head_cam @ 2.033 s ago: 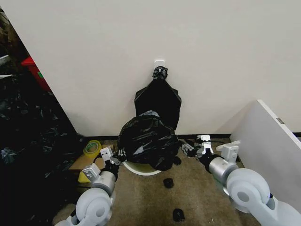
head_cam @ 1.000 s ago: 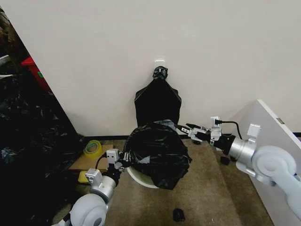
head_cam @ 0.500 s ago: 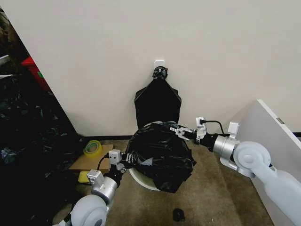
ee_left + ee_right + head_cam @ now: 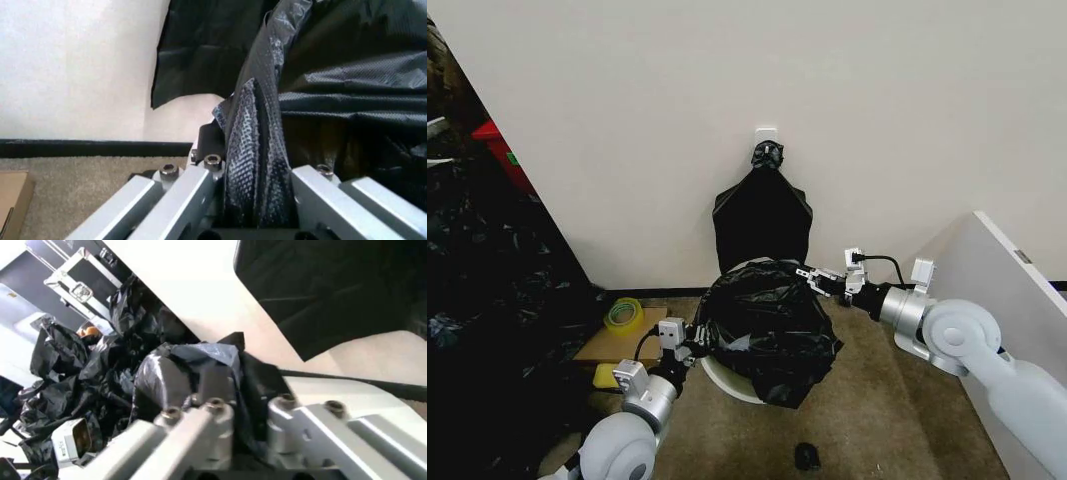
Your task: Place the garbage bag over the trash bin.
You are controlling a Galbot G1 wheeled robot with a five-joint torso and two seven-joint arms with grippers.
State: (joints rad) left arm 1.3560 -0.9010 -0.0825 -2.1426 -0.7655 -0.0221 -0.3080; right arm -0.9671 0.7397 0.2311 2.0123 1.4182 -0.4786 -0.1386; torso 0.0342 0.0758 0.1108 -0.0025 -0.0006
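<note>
1. The garbage bag is thin, glossy black plastic, heavily crinkled; it sits draped over the trash bin, between the two grippers, bulging into a rounded mound that spills down the bin's front.
2. The trash bin is smooth cream-white plastic and round. A pale arc of its wall shows just below and beside the left gripper, and a sliver of rolled rim peeks out near the right gripper.
3. In the left wrist view, a gathered fold of the bag, finely pebbled and sheeny, runs between the metal fingers of the left gripper, which are clamped onto it.
4. In the right wrist view, a bunched black edge of the bag is pinched in the right gripper; the cream bin rim lies just past it.
5. The floor is brown short-pile carpet meeting a plain off-white wall with a dark baseboard.
6. Beyond the grippers, a flat black bundle hangs knotted from a white hook. Out past the left gripper are a heap of black sheeting, a yellow tape roll and a brown cardboard piece.
7. The left arm reaches up from low on the bin's left; the right arm stretches in nearly level from the right, beside a white panel.
</note>
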